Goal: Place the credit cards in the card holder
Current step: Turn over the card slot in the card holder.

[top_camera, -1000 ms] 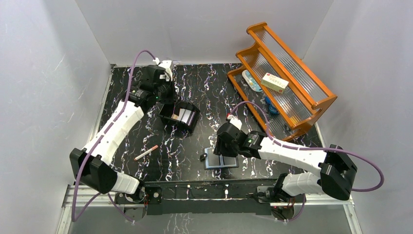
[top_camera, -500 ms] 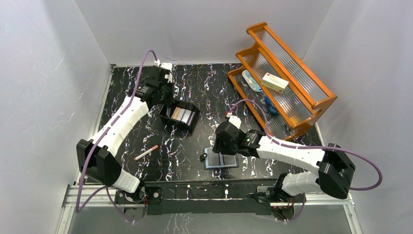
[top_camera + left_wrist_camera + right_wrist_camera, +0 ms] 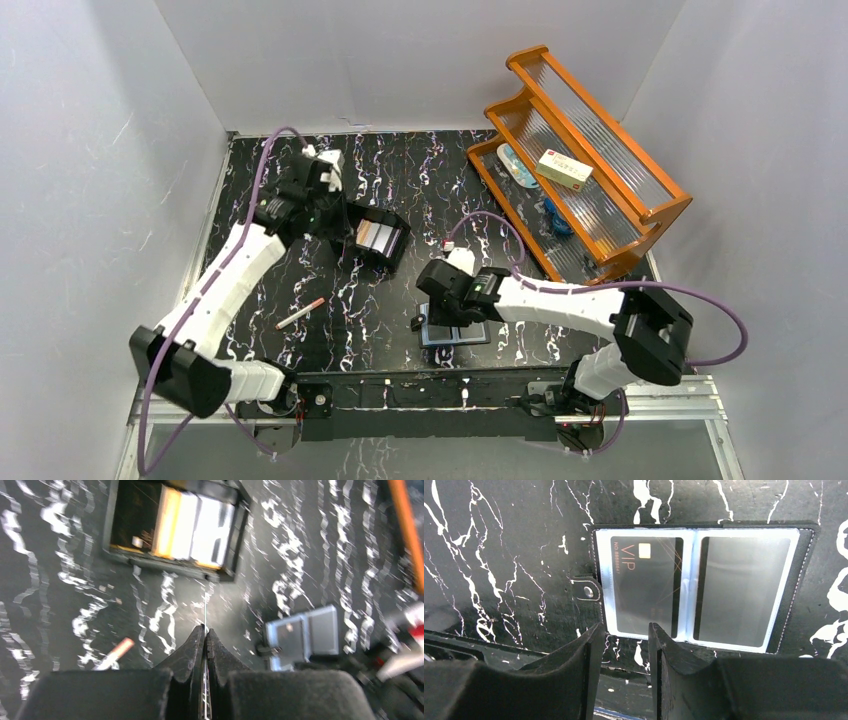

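Small black leather-like folding card holder (image 3: 696,587), lying open and flat on the black white-veined table (image 3: 499,555) near its near edge, roughly midway between the two arm bases. Its left clear sleeve shows a dark credit card marked VIP with a gold chip (image 3: 644,580); its right sleeve shows a second dark card with a stripe (image 3: 744,587); the snap-button tab projects from its left side. The right pincer (image 3: 623,630) hangs directly at the holder's near edge, below the VIP sleeve, with its jaws spread and nothing between them; whether the tips touch the leather cannot be told. Farther out, to the far left, a rigid black plastic box (image 3: 165,564) contains the remaining pale silver and beige credit cards (image 3: 200,527). The left pincer (image 3: 204,630) hovers over the table just this side of the box, well apart from the holder, with its jaws pressed together on what appears to be a thin card (image 3: 205,607) seen edge-on. A slim pinkish stick (image 3: 116,652) lies loose on the table. Step in hand, as judged: carrying one card from box to holder. The next move calls for levelling the card, lining its leading edge with a free pocket mouth, and steadying the holder with the right pincer.
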You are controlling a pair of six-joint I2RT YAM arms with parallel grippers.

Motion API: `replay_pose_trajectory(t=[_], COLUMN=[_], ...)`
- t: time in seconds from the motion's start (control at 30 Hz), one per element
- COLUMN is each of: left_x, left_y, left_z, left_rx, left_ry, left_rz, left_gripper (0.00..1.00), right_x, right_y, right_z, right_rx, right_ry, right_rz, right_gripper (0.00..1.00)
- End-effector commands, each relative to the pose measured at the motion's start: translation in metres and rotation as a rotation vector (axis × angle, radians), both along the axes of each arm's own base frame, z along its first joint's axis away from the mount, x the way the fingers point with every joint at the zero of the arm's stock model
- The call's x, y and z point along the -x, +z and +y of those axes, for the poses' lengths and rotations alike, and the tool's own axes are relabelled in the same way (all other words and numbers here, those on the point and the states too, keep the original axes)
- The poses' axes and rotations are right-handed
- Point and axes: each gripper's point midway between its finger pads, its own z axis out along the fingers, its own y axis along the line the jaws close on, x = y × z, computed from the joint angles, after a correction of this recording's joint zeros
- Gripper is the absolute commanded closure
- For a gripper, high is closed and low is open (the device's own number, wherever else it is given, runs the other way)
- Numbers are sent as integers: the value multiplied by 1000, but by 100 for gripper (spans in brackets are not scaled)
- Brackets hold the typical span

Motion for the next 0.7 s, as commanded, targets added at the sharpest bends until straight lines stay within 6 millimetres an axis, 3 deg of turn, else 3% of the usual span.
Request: replay_pose_trajectory(t=[0.0, 0.27, 0.4, 0.67], left_x=[56, 79, 82, 84], left_y=[2, -5, -3, -1], left_z=[-39, -37, -34, -34], left_rx=[280, 316, 319, 324], left_ry=[-137, -157, -155, -154], left_rz=[107, 119, 106, 95], left_gripper=[100, 100, 100, 100], right_x=[-9, -5, -5, -6], right_y=[9, -12, -18, -18], right_z=[5, 10, 2, -3], right_rx=[54, 237, 344, 370], right_ry=[-33, -2, 10, 10], right_rz=[-53, -64, -88, -105], right_gripper=[55, 45, 41, 41])
